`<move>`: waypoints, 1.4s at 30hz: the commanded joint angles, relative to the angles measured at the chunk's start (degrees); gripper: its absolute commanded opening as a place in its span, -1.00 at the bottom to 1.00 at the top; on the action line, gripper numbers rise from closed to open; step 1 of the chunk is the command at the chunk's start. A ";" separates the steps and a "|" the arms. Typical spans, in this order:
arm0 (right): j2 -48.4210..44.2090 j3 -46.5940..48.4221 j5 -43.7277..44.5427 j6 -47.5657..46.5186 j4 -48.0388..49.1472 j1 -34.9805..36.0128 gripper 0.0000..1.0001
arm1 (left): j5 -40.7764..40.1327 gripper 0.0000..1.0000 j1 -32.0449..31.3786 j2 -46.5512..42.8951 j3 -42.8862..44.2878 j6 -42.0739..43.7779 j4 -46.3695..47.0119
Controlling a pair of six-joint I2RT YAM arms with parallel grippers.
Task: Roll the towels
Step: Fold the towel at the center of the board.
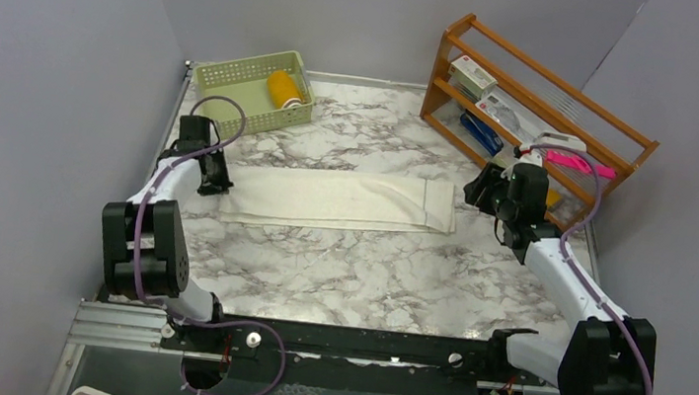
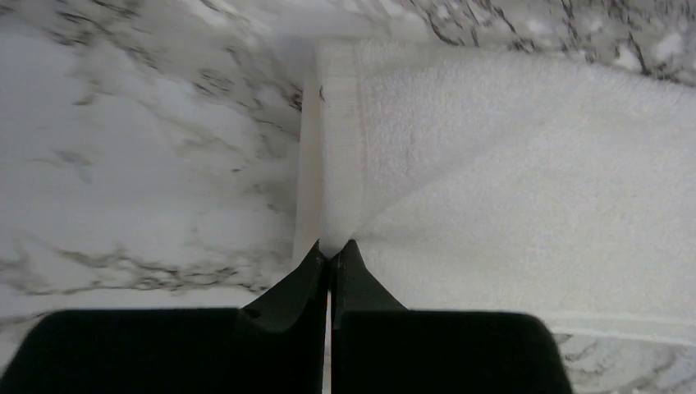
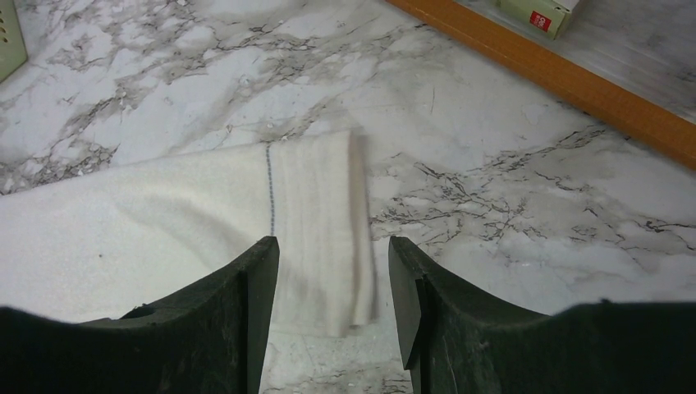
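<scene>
My left claw (image 2: pixel 330 250) is clenched on the cream towel (image 1: pixel 340 199) at its end farthest from the wooden rack (image 3: pixel 558 72). My right claw (image 3: pixel 332 246) hangs released astride the rack-side end. The yellow towel (image 1: pixel 285 89) sits rolled in a basket (image 1: pixel 230 80), left of the rack. I can't read the red label on the rack's box (image 3: pixel 538 12).

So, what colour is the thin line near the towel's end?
Dark grey line; clearest in the right wrist view.
</scene>
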 commanded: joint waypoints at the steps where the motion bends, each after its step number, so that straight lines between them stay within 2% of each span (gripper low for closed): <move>1: -1.18 -0.60 -0.69 -0.15 2.65 0.22 0.05 | -18.80 -1.00 0.47 -5.61 3.41 0.88 -0.55; 6: -1.11 -0.79 -1.24 -0.01 2.63 0.22 0.05 | -23.32 -1.00 0.46 -5.56 5.21 0.92 -1.34; 12: -1.16 -0.81 -1.30 0.00 2.74 0.18 0.06 | -23.36 -1.00 -1.02 -7.85 7.47 0.50 -2.16; 17: -0.02 -0.44 -2.15 0.13 2.71 0.15 0.06 | -22.21 -1.00 -7.62 -4.94 13.51 1.44 -8.68; 24: 0.26 0.06 -2.45 -0.22 2.13 0.22 0.07 | -14.69 -1.00 -17.15 0.02 22.09 0.18 -18.28; 31: 2.34 0.70 -3.10 0.82 2.19 0.22 0.07 | -10.02 -1.00 -26.54 3.54 30.37 -2.15 -22.40; 37: 2.08 0.63 -3.15 0.83 2.23 0.19 0.08 | -9.44 -1.00 -31.64 9.87 37.43 -3.32 -26.33; 42: 2.10 0.63 -3.27 0.65 2.10 0.21 0.08 | -11.48 -1.00 -32.22 12.01 39.11 -2.39 -27.50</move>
